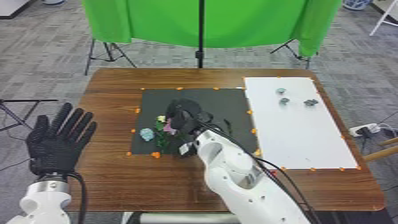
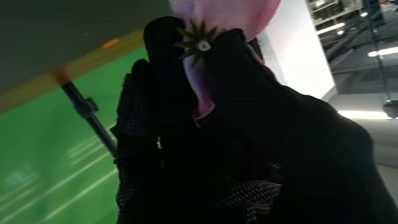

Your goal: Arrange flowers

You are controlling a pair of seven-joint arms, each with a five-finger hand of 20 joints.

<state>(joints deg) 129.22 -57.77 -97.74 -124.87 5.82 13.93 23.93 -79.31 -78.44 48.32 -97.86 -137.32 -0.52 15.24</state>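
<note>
A brown table (image 1: 107, 180) carries a dark mat (image 1: 231, 100) left of its middle and, to the right, a long white sheet (image 1: 306, 135); small orange pieces (image 1: 155, 155) mark the edges of both. The right arm (image 1: 240, 175) comes from the bottom edge of the head view and slants forward and to the left, so that the right hand (image 1: 185, 112) is above the dark mat. The left arm (image 1: 46, 197) is at the left side, and the left hand (image 1: 55, 150) is beside the table's left edge with its fingers straight and slightly spread, pointing forward. In the wrist view, the right hand (image 2: 302, 135) pinches a pink flower (image 2: 240, 15) at the tips, with the thumb on one side and the fingers on the other; its green star-shaped base (image 2: 197, 42) sits just between them. On the mat, to the left of this hand, lie a pale blue flower (image 1: 147, 134) and green stems (image 1: 162, 142); the pink spot near the stems is perhaps the same held flower. Three little grey-green pieces (image 1: 311, 102) rest apart from each other on the far part of the white sheet.
</note>
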